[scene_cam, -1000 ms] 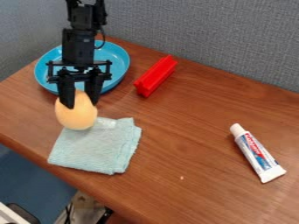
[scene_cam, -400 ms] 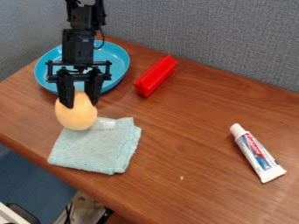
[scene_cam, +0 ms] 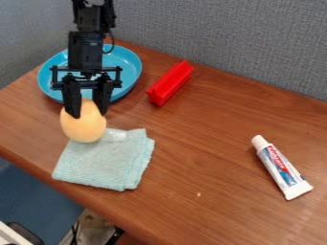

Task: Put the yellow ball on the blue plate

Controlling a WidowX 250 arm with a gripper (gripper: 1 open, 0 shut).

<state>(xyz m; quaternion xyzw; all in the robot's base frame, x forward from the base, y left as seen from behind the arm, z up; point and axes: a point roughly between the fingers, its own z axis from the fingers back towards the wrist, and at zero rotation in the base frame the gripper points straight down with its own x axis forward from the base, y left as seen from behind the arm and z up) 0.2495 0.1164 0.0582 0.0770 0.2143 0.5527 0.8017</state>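
— While you compare this with the picture from a second ago, does anything differ?

— Nothing that I can find. The claw (scene_cam: 83,103) sits in the same spot, its two dark fingers (scene_cam: 67,96) closed down on the top of the yellow ball (scene_cam: 83,123), one on each side. The ball has not shifted either.

— Where is the ball, exactly?

— At the far left corner of the pale teal cloth (scene_cam: 106,158), in the claw's grip. Whether its underside touches the cloth or hangs just above it I cannot tell. The blue plate (scene_cam: 57,67) lies right behind it, toward the back left of the tabletop (scene_cam: 217,115), partly hidden by the arm.

— And the rest of the surface?

— Brown wood grain. A red block (scene_cam: 169,82) lies at an angle just right of the plate, unmoved. A toothpaste tube (scene_cam: 280,166), white with red and blue print, lies well apart near the right edge, also where it was.

— The room?

— A grey wall (scene_cam: 243,38) runs behind the tabletop. Below the front edge the floor is dark and blurred.
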